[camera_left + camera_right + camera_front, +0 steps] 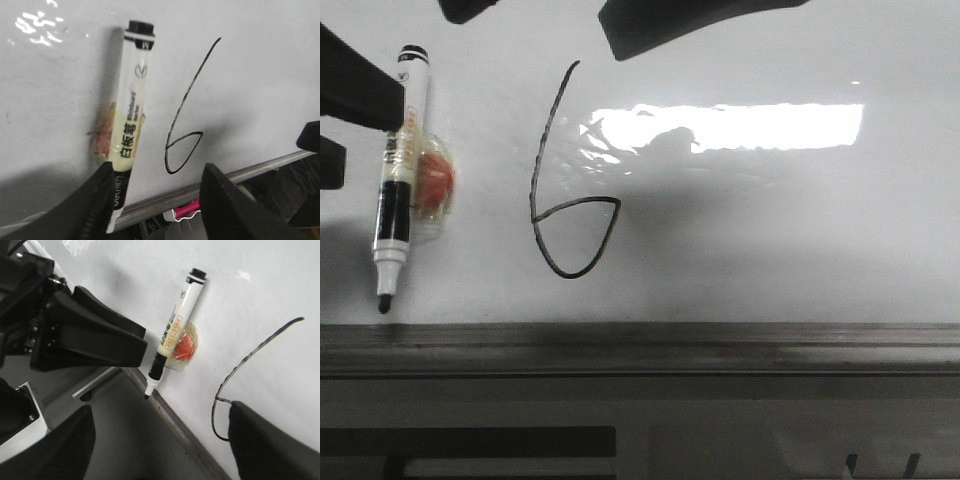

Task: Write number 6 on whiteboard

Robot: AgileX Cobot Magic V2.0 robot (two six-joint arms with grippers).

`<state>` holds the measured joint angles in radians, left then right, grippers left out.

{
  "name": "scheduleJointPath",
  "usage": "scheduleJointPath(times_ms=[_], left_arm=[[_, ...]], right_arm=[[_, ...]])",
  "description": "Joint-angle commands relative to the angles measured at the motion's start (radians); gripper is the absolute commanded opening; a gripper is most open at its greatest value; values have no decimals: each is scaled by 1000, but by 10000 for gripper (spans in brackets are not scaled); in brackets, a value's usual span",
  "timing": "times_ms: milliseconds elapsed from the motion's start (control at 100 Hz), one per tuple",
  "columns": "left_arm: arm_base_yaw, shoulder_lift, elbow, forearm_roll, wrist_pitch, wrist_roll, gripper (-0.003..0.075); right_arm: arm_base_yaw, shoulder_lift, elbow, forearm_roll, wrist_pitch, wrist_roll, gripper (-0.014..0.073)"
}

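At the near edge a grey metal rail (640, 345) borders the whiteboard (770, 230). Beyond it, left of centre, the number 6 (565, 185) stands in thin black line, its loop nearest the rail. Further left lies an uncapped marker (400, 170), tip toward the rail, with an orange lump (435, 180) taped to its side. The left gripper (155, 200) is spread wide, just beside the marker. The right gripper (160, 440) is spread too, holding nothing.
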<state>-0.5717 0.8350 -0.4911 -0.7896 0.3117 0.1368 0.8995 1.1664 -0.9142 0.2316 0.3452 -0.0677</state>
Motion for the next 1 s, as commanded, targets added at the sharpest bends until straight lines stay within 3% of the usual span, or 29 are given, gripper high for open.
scheduleJointPath(times_ms=[0, 150, 250, 370, 460, 530, 710, 990], left_arm=[[2, -35, -27, 5, -34, 6, 359], [2, -69, -27, 18, -32, 6, 358], [2, -100, -27, 30, -23, 6, 352], [2, -160, -27, 52, -7, 7, 274], [2, -221, -27, 95, -15, 8, 109], [2, -281, -27, 162, -25, 8, -22], [2, -439, -14, 277, -31, 8, -21], [2, -720, 73, 366, -63, 8, -21]], right_arm=[[-8, -24, -31, 7, -75, -11, 500], [-8, -24, -31, 7, -73, -11, 497], [-8, -26, -29, 7, -68, -11, 411], [-8, -44, -20, 3, -75, -11, 131], [-8, -69, -7, -13, -82, -11, -74], [-8, -94, 0, -12, -90, -11, -62], [-8, -169, 47, -83, -168, -11, -62], [-8, -328, 240, -137, -429, -11, -62]])
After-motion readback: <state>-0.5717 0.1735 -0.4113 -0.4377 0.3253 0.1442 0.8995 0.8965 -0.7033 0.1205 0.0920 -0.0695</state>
